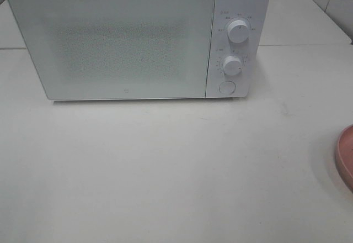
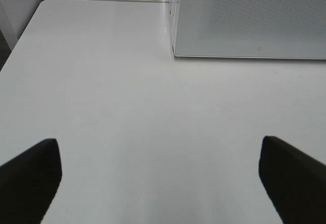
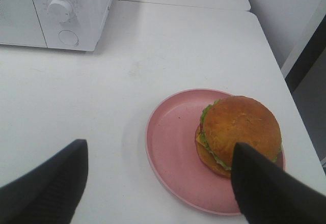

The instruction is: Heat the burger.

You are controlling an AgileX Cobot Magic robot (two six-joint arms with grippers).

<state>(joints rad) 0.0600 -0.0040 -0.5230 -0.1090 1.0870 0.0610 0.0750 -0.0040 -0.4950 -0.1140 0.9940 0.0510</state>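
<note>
Nearest the robot, both grippers hang above the white table [image 1: 165, 171] with nothing between their fingers. The left gripper [image 2: 160, 183], seen only in the left wrist view, has its dark fingers [image 2: 30, 178] spread wide over bare tabletop, to the near left of the microwave [image 1: 138, 38]. The right gripper [image 3: 160, 188], seen only in the right wrist view, also stands wide and holds nothing; one of its fingers overlaps the near edge of the burger [image 3: 239, 132] in the picture, though contact cannot be judged. The burger rests on the right part of a pink plate [image 3: 173, 147], near the table's right edge and well apart from the microwave. Farthest back, the microwave stands with its door [image 1: 110, 44] closed; two round knobs [image 1: 238, 31] and a round button [image 1: 226, 87] occupy its right-hand panel. By these views the task appears to be at its start: the burger is not grasped, the door is not opened, and loading, closing and setting the dials all remain. The high exterior view shows the whole microwave front but only a sliver of the plate at its right border, no burger and neither arm; the right wrist view alone gives the burger's position.
</note>
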